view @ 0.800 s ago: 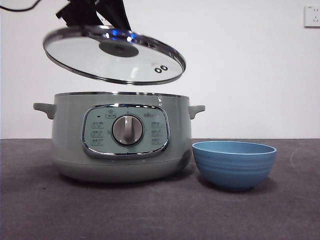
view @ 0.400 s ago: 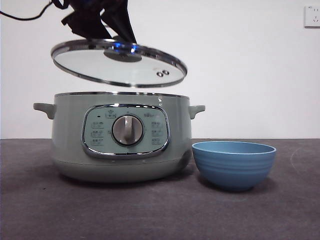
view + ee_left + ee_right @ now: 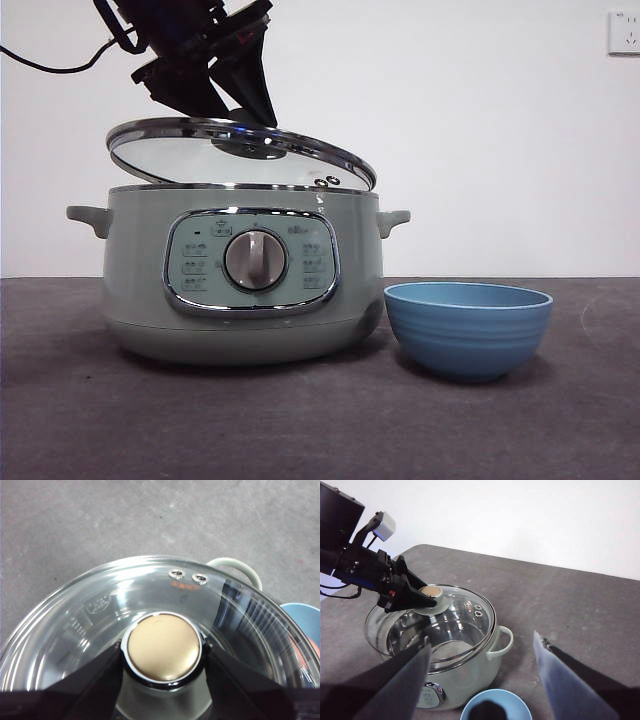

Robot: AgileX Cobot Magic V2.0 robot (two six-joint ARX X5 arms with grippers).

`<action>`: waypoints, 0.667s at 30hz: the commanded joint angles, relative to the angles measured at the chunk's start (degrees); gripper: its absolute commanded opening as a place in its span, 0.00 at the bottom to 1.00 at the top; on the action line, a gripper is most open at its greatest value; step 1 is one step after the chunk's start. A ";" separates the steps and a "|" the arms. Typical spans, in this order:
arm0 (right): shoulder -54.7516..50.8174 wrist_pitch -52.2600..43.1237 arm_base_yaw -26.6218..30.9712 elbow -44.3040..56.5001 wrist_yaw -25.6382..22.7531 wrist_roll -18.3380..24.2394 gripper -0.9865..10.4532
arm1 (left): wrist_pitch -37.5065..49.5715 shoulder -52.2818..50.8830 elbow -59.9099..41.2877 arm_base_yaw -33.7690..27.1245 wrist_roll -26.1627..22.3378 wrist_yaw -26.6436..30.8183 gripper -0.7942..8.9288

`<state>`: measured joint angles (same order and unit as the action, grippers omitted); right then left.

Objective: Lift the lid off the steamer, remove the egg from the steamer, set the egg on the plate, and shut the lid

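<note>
Glass lid [image 3: 240, 152] gripped by its round knob [image 3: 163, 652] between the closed jaws of the left gripper [image 3: 243, 112], one black jaw pressed to each side of the knob. Held tilted just over the green steamer [image 3: 245, 275], one side near or at the pot's rim, the other raised clear of it, contact hard to judge from the front. Two small vent eyelets [image 3: 188, 575] visible near the lid's chrome edge.

Steamer standing on the grey counter [image 3: 320, 420], well in from the front edge and toward its left side, dial [image 3: 255, 260] facing forward. Blue bowl [image 3: 468, 328] just beside it on the counter, toward the right edge, apart from the pot by a narrow gap.

Right gripper [image 3: 482, 680] hanging high above the counter's near side with jaws spread wide, nothing between them, the bowl's rim [image 3: 495, 702] low between the two jaws in that wrist view.

Egg not made out anywhere: bowl's inside hidden by its wall from the front and cut off at the frame edge from above. Steamer's inner pan seen only through glare on the glass. Upper part of the left arm cropped at the top of the front view.
</note>
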<state>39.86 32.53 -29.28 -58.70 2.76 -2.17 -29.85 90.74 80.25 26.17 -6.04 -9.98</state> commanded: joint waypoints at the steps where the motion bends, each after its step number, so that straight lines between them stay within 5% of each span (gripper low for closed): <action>1: -0.13 -0.42 -0.07 0.11 -0.13 -0.57 0.39 | 1.99 -0.81 0.79 0.09 -0.90 -0.07 0.07; 20: -0.13 -0.72 -0.07 0.11 -0.09 -0.57 0.39 | 0.83 1.14 0.68 0.15 -0.63 0.44 0.07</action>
<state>39.83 32.27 -29.28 -58.70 2.79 -2.17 -30.61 91.46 80.25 26.17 -6.44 -9.41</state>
